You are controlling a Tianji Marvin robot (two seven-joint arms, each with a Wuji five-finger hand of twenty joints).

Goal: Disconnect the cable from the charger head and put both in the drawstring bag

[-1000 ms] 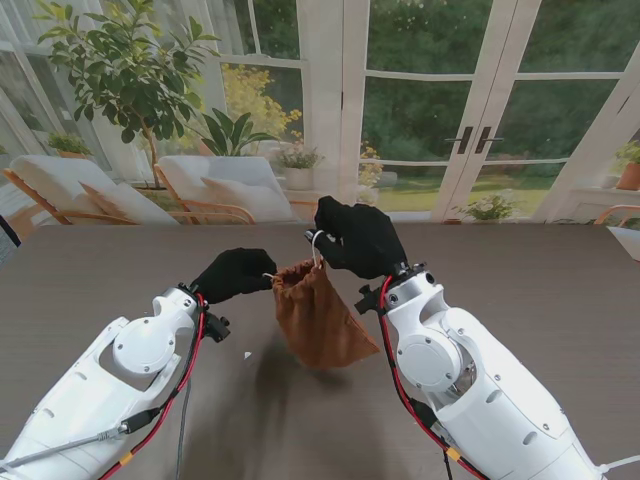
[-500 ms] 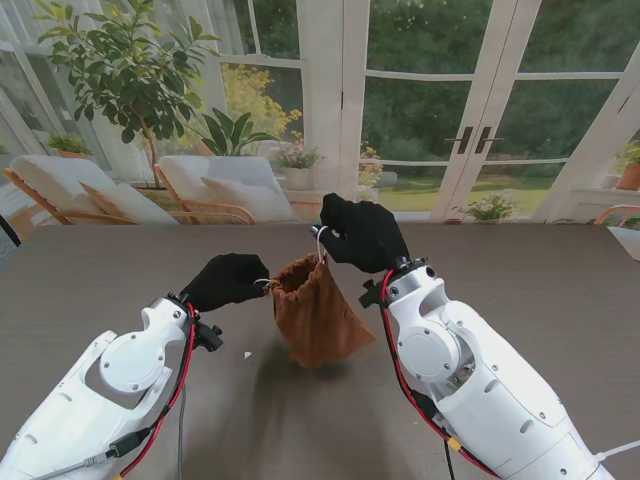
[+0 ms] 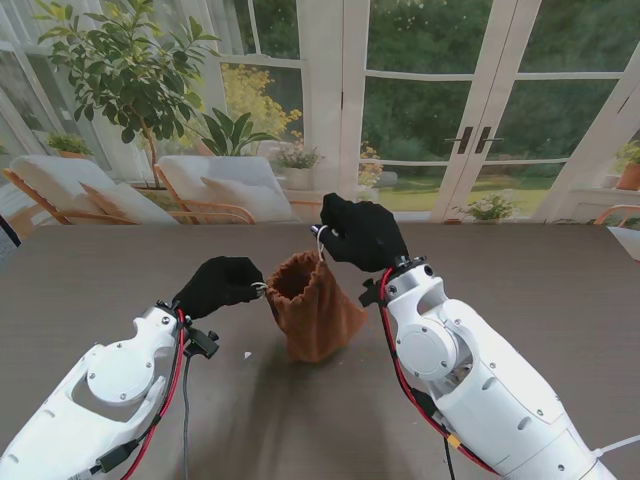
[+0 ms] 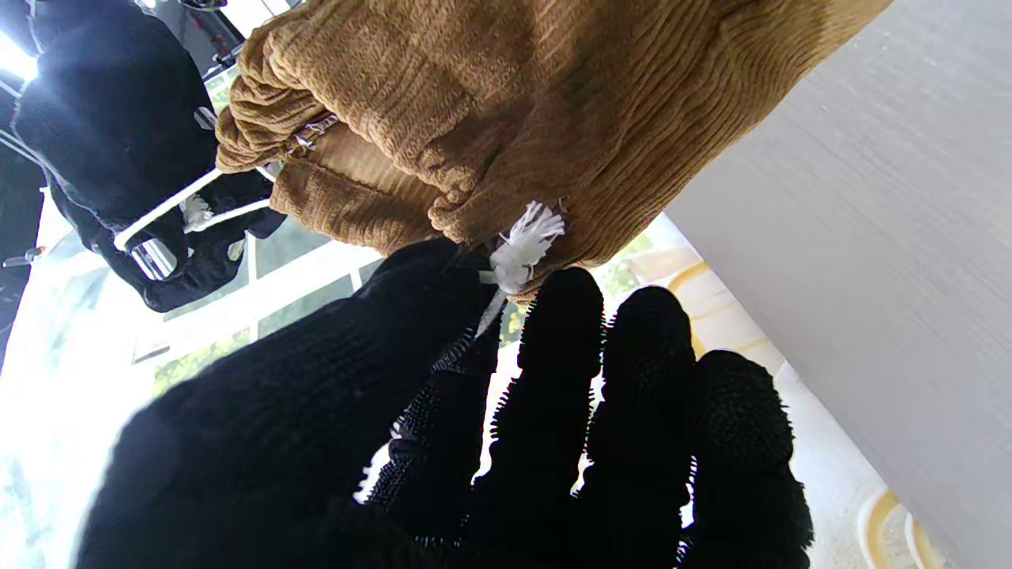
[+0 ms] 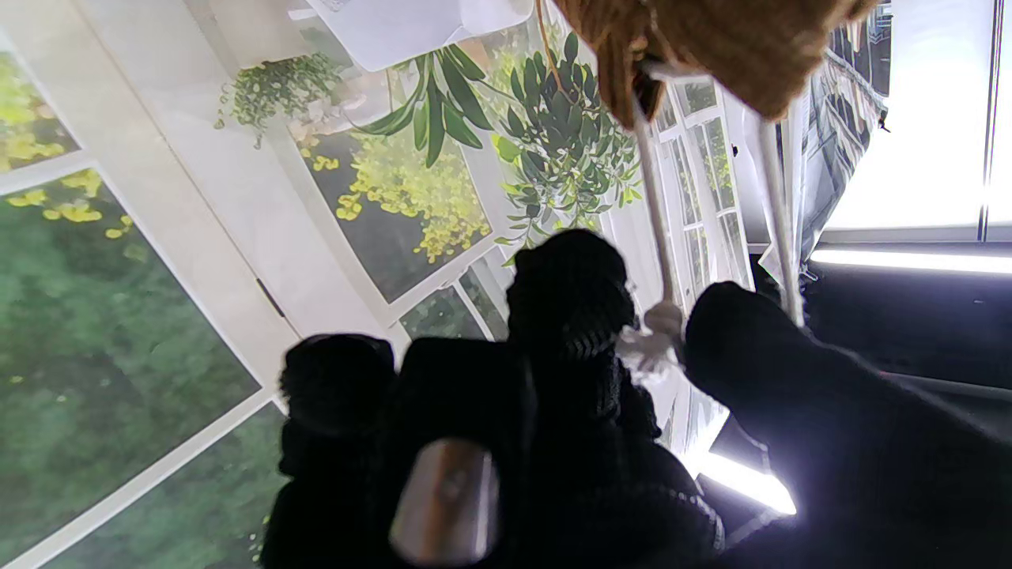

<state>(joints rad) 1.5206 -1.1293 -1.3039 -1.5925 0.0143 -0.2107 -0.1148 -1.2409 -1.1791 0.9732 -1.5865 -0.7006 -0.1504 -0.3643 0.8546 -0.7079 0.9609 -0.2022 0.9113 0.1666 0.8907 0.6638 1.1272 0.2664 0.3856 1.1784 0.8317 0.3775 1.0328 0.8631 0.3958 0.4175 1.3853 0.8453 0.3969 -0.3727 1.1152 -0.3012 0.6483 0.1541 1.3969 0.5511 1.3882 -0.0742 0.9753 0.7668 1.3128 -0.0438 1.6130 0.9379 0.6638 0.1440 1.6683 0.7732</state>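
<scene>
My left hand (image 3: 222,284) and right hand (image 3: 362,234) each pinch a white cord end, the drawstring bag (image 3: 312,305) hanging between them, mouth partly open. Cable and charger head are not visible. I judge even, opposite pulls will cinch it cleanly.

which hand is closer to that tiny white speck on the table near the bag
Left. The left hand sits just beyond the white speck, holding the drawstring at the brown drawstring bag mouth's left side. The right hand is raised across the bag, farther from me.
</scene>
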